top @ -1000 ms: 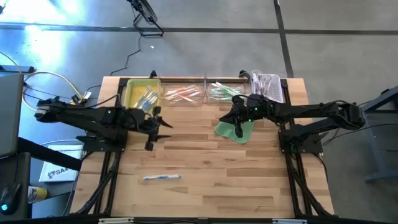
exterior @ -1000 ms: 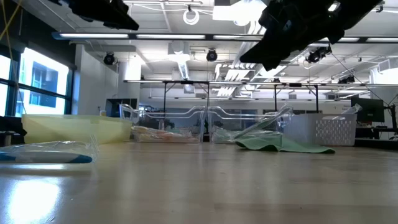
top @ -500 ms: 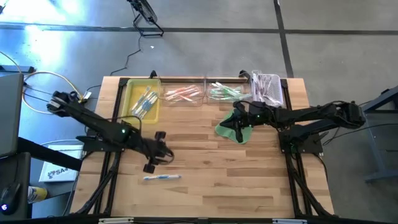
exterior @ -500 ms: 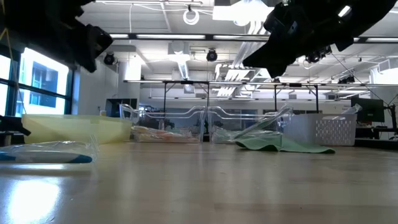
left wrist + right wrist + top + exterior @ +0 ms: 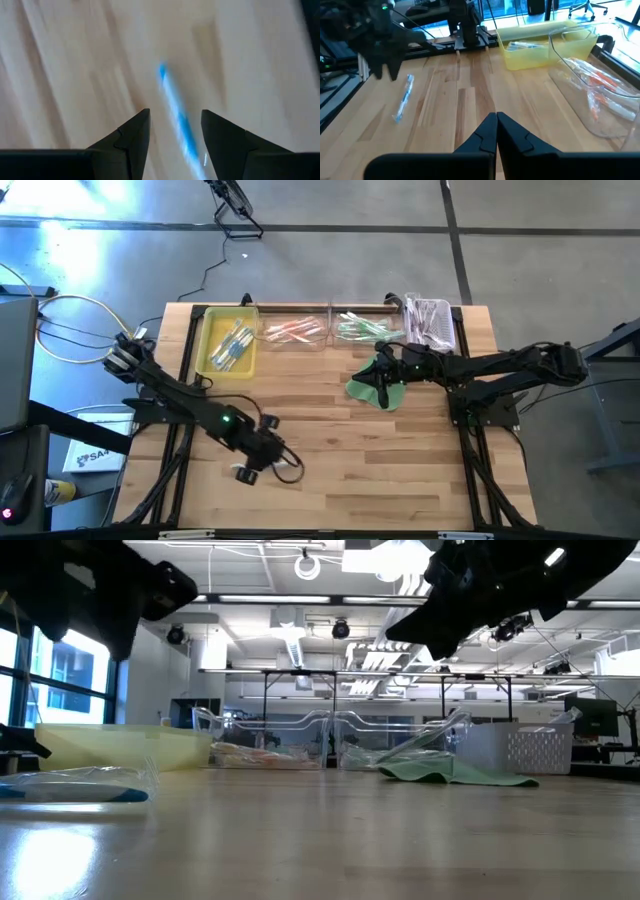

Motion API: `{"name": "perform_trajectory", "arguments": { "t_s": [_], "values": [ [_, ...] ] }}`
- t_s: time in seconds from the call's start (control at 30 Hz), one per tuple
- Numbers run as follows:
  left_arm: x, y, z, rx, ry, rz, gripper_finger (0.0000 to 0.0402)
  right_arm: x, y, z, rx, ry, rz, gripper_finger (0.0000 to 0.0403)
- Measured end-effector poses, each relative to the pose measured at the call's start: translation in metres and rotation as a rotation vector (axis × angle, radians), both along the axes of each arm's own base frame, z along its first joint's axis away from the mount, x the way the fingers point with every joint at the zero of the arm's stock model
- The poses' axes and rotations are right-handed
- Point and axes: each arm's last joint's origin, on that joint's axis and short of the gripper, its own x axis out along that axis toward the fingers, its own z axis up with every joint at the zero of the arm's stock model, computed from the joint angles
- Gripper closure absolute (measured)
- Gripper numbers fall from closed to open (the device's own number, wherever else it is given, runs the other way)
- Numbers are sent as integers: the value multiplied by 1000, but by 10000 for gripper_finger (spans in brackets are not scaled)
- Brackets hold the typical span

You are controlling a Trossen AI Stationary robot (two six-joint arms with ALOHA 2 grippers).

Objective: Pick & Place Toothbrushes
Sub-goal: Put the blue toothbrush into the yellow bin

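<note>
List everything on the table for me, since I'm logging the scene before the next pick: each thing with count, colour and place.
Table: one, light wood, holding everything.
Yellow bin: one, far left of the back row, with several blue and white toothbrushes inside.
Clear bins: two, middle of the back row; pink or orange toothbrushes in the left one, green in the right one.
White basket: one, far right of the back row, wrapped toothbrushes inside.
Green cloth: one, flat, in front of the right clear bin.
Loose toothbrush: one, blue and white, wrapped, near the front left.
Left gripper: open, above the loose toothbrush.
Right gripper: shut, over the green cloth.
</note>
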Motion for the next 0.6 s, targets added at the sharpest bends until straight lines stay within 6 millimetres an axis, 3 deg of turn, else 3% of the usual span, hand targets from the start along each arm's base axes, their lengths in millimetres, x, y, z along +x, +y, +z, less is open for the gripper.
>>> {"name": "perform_trajectory", "arguments": {
  "t_s": [0.2, 0.6],
  "values": [
    [8, -7, -9, -27, 86, -25, 231, 0, 1, -1, 0, 16, 4, 401],
    [19, -14, -10, -136, 45, 61, 231, 0, 15, -4, 2, 46, 61, 401]
  ]
}}
